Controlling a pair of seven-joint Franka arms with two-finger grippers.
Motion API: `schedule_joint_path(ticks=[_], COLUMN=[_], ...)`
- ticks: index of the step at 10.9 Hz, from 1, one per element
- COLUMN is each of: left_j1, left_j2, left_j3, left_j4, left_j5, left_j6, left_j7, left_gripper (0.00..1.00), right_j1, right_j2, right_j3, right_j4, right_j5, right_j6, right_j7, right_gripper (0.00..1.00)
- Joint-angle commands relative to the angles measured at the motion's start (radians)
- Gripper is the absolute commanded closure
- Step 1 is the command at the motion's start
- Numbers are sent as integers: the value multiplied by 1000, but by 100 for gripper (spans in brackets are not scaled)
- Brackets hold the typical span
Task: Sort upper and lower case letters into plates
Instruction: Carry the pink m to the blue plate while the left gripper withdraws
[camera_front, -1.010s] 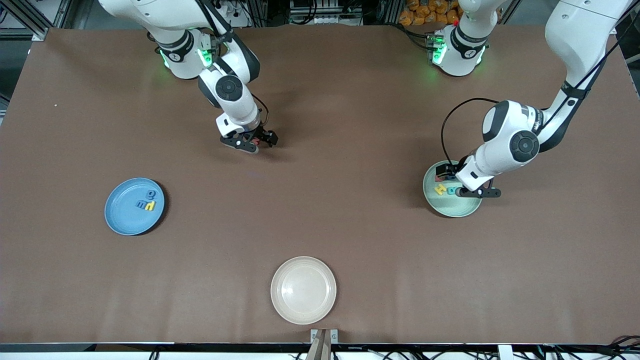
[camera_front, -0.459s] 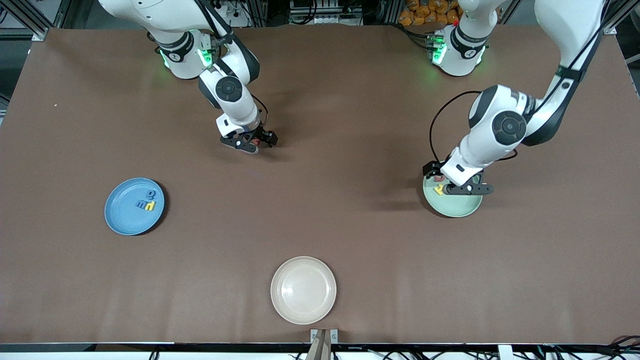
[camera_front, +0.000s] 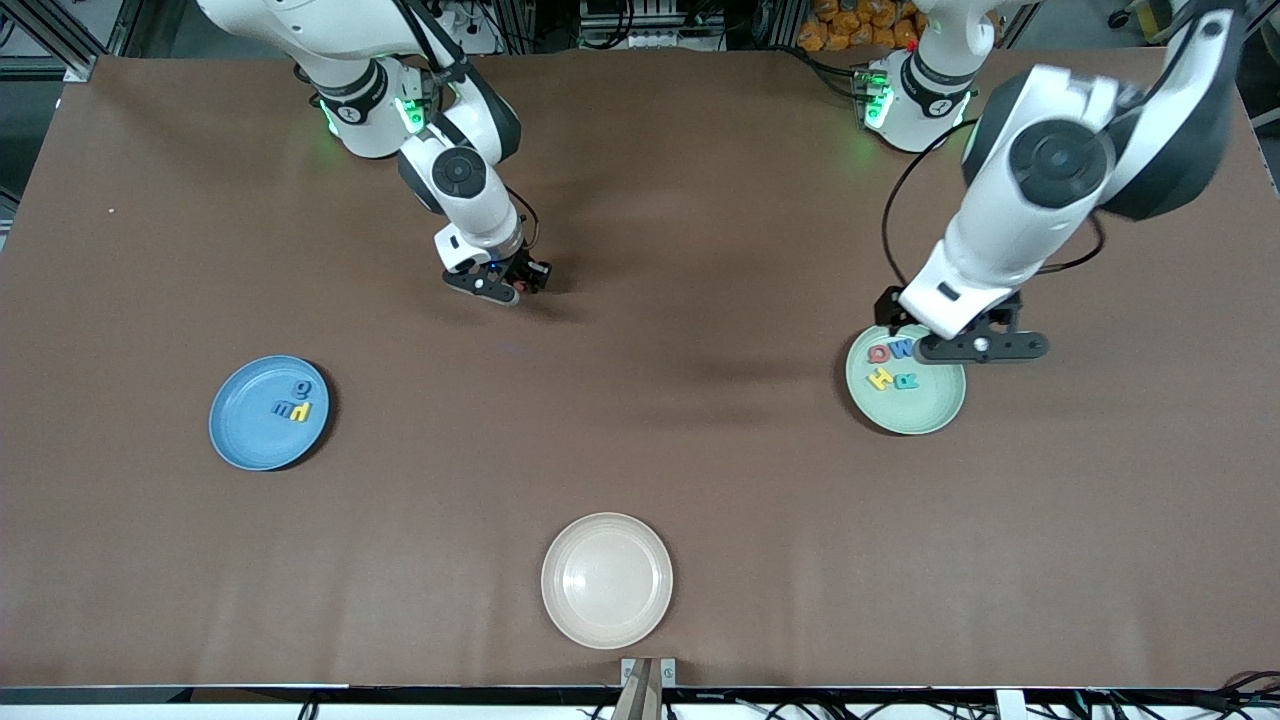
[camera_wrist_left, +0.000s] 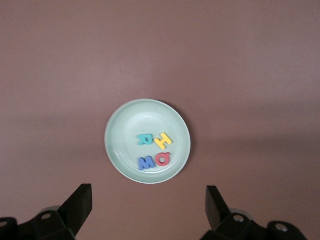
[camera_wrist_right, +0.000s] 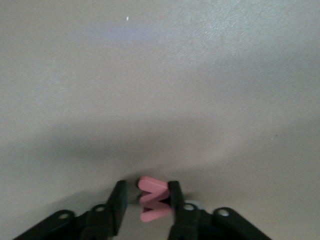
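Note:
The mint green plate (camera_front: 915, 410) lies toward the left arm's end and holds a red Q (camera_front: 879, 352), a blue W (camera_front: 901, 349), a yellow H (camera_front: 879, 378) and a teal R (camera_front: 906, 381). My left gripper (camera_front: 965, 345) hangs open and empty high over the plate's edge; the plate also shows in the left wrist view (camera_wrist_left: 122, 135). The sky blue plate (camera_front: 245, 420) holds three small letters (camera_front: 293, 405). My right gripper (camera_front: 505, 285) is down at the table, its jaws narrowly apart around a pink letter (camera_wrist_right: 155, 197). One finger touches the letter and a small gap shows by the other.
A cream-white plate (camera_front: 607, 580) with nothing in it lies near the table's front edge, nearer to the front camera than both other plates. Bare brown tabletop lies between the plates.
My left gripper has risen from low in the mint plate, and the red Q and blue W now show there. My right gripper has barely moved.

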Motion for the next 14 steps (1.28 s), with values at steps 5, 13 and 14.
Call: schedule_joint_path(ticks=[5,13,14], left_j1=[-42,-91,-95], left_j2=[-34,-199,-209], left_j3=[228,325,325], left_j4=[272,272,270], left_j5=[-27,-131,-128], left_j6=[-124,-284,-298], left_j7=[358,328,328], left_gripper=[0,0,0], right_j1=[-68,-319,-333], right_j2=[-40,-31,-27], right_j3=[26,-183,-221], right_j4=[-2,204,224], right_j5=[-9,-19,-22], right_j6=[14,-113,-130], right_j7=[-4,-659,-746], right_gripper=[100,100,100])
